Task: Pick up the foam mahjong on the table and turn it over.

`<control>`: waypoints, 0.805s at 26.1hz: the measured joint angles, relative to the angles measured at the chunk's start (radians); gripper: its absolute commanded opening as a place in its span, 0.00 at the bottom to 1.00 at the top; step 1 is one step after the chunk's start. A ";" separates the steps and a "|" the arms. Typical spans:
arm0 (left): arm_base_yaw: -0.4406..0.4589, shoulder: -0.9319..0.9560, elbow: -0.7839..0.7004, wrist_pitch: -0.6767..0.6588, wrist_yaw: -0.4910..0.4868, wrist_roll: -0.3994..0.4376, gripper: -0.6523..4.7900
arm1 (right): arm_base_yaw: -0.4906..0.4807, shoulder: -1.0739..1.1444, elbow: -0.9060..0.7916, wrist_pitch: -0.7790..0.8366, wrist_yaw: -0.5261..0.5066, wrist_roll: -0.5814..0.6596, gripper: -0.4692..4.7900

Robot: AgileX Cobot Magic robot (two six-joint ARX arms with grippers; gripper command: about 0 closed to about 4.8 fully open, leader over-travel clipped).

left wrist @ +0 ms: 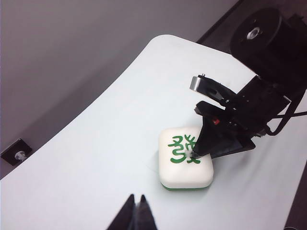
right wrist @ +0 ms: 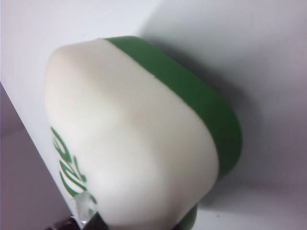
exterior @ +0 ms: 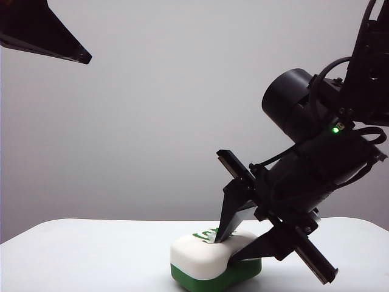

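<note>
Foam mahjong (right wrist: 144, 139) fills the right wrist view, so close that only its rounded white side, the dark green band beneath and a few green strokes show. It lies flat on the table (exterior: 85, 255), white face up and green half down, near the front edge in the exterior view. The tile is chunky and soft-cornered, its character printed in green on the top face, and it looks as though it would give under pressure.

Around it sits the right gripper (exterior: 234, 246), tilted down from the right: one finger tip rests on the printed face, the other reaches along the tile's near side where white meets green. The jaws appear to be pinching the tile, though I cannot tell how firmly it is held. Biting top against side like this probably suits levering the tile up so it can be turned green side up; the lift has not happened.

Further out, the left gripper (left wrist: 135, 213) hangs above the table, well apart from the tile, its fingertips together and empty, seemingly kept clear.
</note>
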 measured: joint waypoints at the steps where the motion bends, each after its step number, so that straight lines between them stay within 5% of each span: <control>1: 0.000 0.000 0.000 0.000 0.000 0.000 0.11 | 0.000 0.000 0.000 0.000 0.000 -0.028 0.14; 9: 0.000 0.000 0.000 0.000 0.000 0.000 0.11 | -0.041 -0.024 0.001 -0.040 -0.070 -0.245 0.14; 12: 0.000 0.000 0.000 0.000 0.000 0.000 0.11 | -0.095 -0.099 0.026 -0.181 -0.063 -0.424 0.13; 16: 0.000 0.000 0.000 0.001 0.000 0.000 0.11 | -0.117 -0.179 0.145 -0.494 0.119 -0.782 0.13; 21: 0.000 0.000 0.000 0.008 0.000 0.000 0.11 | -0.116 -0.184 0.237 -0.674 0.332 -1.068 0.13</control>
